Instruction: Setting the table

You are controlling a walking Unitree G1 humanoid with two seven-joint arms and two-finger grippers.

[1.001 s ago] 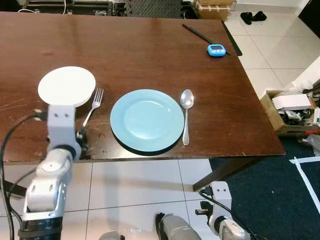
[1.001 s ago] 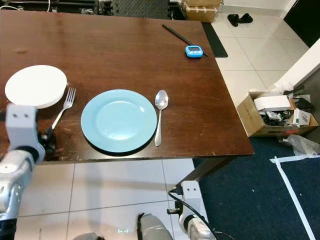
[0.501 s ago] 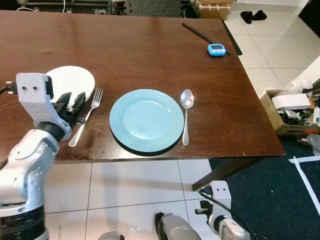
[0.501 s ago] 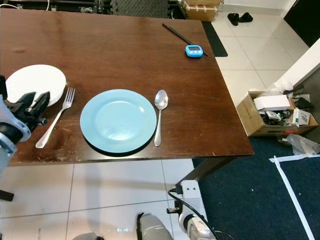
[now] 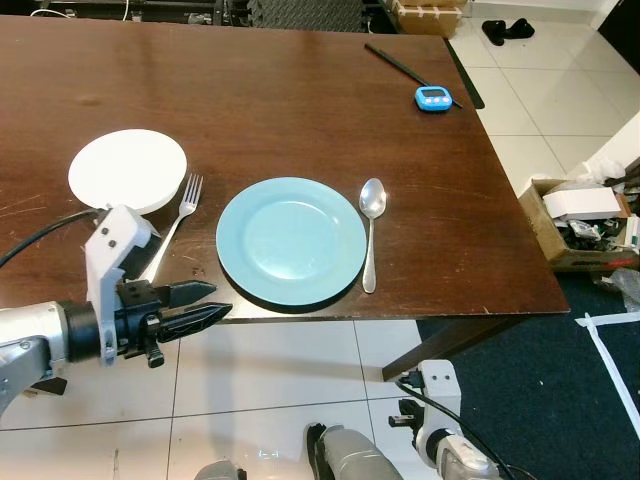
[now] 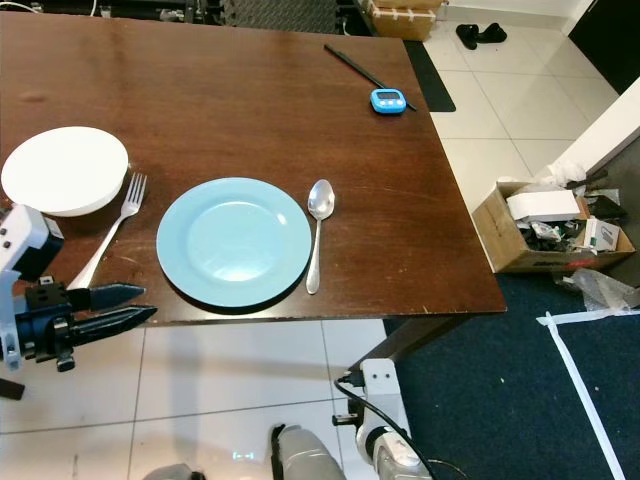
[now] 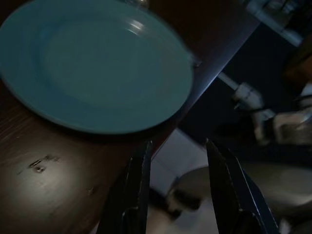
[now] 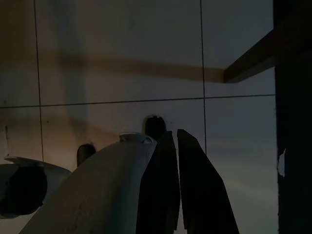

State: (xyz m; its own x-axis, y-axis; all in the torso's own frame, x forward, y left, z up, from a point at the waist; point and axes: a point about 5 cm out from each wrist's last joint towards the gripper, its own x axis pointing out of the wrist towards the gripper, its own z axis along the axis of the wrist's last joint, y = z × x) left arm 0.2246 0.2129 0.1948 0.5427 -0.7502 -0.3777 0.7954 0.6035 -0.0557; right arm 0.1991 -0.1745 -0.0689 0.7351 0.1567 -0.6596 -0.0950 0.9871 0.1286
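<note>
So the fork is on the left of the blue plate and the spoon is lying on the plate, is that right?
Not quite. The fork is left of the blue plate, but the spoon lies on the table just right of the plate, not on it. The left eye view shows this.

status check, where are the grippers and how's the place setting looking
Left gripper open, empty, at the table's near edge. Right gripper idle, pointing at the floor. Fork, blue plate, spoon laid out. Nothing in the way.
</note>
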